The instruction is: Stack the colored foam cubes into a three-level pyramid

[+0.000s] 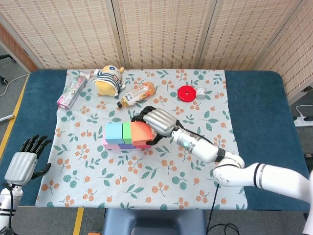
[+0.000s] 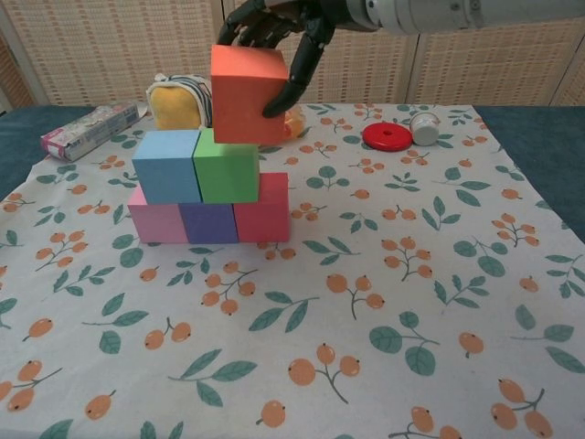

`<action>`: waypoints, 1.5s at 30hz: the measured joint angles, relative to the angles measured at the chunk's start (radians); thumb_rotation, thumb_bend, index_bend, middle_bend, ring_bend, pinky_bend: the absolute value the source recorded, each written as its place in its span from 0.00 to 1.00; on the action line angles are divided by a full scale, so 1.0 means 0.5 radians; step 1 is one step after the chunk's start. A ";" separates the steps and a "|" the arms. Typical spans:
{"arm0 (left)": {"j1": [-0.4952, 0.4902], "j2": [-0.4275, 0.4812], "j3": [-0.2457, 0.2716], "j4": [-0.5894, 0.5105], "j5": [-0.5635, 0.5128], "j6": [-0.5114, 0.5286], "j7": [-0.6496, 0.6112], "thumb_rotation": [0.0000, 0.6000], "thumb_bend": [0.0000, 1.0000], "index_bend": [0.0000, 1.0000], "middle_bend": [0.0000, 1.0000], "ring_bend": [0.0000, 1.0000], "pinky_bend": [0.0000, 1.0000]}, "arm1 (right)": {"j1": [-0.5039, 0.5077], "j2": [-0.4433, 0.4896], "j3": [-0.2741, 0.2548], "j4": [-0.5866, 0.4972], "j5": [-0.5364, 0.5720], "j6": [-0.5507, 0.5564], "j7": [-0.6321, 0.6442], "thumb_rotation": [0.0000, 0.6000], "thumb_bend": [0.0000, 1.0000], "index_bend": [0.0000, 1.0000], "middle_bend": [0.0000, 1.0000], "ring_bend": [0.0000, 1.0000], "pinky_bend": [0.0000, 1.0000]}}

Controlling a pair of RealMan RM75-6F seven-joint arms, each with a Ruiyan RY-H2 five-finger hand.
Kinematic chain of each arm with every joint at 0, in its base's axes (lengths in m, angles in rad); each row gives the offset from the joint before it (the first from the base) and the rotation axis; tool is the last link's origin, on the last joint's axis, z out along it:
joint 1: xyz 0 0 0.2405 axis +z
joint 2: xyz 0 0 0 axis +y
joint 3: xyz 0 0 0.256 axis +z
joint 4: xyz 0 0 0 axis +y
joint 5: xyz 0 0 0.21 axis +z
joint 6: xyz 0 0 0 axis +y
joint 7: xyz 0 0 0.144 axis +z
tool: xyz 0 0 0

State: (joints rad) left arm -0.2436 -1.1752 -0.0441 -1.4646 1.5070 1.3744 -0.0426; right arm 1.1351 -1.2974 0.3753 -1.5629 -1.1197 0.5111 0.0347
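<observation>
My right hand (image 1: 157, 120) (image 2: 285, 26) grips an orange-red foam cube (image 1: 140, 131) (image 2: 247, 94) and holds it just above the green cube (image 2: 227, 165) (image 1: 126, 132), slightly right of the stack's middle. Whether it touches the green cube I cannot tell. The blue cube (image 2: 165, 165) (image 1: 113, 132) sits beside the green one on a bottom row of pink (image 2: 157, 222), purple (image 2: 208, 223) and red (image 2: 263, 219) cubes. My left hand (image 1: 22, 164) hovers open over the table's left side, holding nothing.
Behind the stack lie a striped plush toy (image 1: 109, 80) (image 2: 180, 101), a bottle on its side (image 1: 137, 94), a pink snack pack (image 1: 73, 89) (image 2: 89, 129), a red disc (image 1: 186, 92) (image 2: 388, 136) and a small white jar (image 1: 200, 92) (image 2: 422, 127). The floral cloth (image 1: 146, 181) covers the blue table.
</observation>
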 measured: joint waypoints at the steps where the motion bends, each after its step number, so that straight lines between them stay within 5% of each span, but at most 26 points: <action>1: 0.001 0.001 0.000 0.001 -0.002 -0.001 -0.002 1.00 0.32 0.17 0.10 0.03 0.12 | 0.038 -0.021 0.006 0.040 0.029 -0.024 0.001 1.00 0.12 0.31 0.33 0.17 0.13; 21: 0.011 -0.026 -0.006 0.048 -0.030 -0.015 -0.052 1.00 0.32 0.17 0.10 0.03 0.12 | 0.508 -0.372 -0.034 0.667 0.272 -0.306 0.040 1.00 0.12 0.30 0.33 0.16 0.13; 45: 0.020 -0.069 -0.005 0.140 -0.042 -0.026 -0.133 1.00 0.31 0.18 0.10 0.03 0.12 | 0.691 -0.432 -0.174 0.778 0.469 -0.313 0.000 1.00 0.12 0.26 0.32 0.16 0.13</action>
State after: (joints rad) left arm -0.2335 -1.2095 -0.0466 -1.3945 1.4859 1.3613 -0.1089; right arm 1.4808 -1.5132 0.2882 -1.1740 -0.8850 0.3548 0.0346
